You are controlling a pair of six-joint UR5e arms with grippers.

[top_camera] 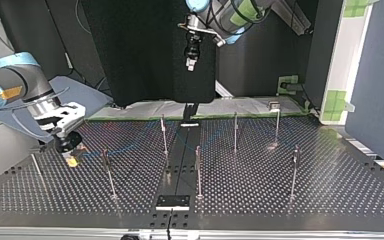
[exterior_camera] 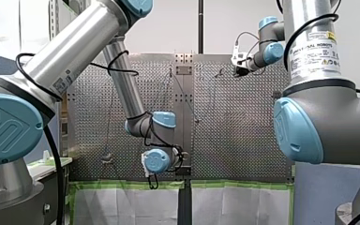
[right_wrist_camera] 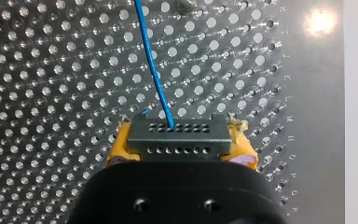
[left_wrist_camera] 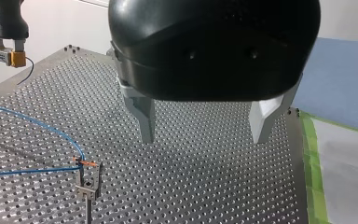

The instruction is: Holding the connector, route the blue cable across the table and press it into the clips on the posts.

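In the right wrist view my right gripper (right_wrist_camera: pixel 182 150) is shut with its yellow pads (right_wrist_camera: pixel 119 150) on a grey connector (right_wrist_camera: pixel 177 133). The blue cable (right_wrist_camera: pixel 151 60) leaves the connector and runs over the perforated table. At the top view's left, this gripper (top_camera: pixel 71 155) hovers low over the table, beside a post (top_camera: pixel 109 175). In the left wrist view the cable (left_wrist_camera: pixel 37 123) passes through a clip (left_wrist_camera: pixel 88 177) on a post, ahead of my left gripper (left_wrist_camera: pixel 205 135). My left gripper stands open and empty, high above the table (top_camera: pixel 192 61).
Several thin posts with clips stand across the perforated table (top_camera: pixel 235 132) (top_camera: pixel 198 170) (top_camera: pixel 294 170) (top_camera: pixel 277 125). A small black plate (top_camera: pixel 172 202) lies near the table's edge closest to the top view's camera. Green tape (left_wrist_camera: pixel 310 154) lines the table's border.
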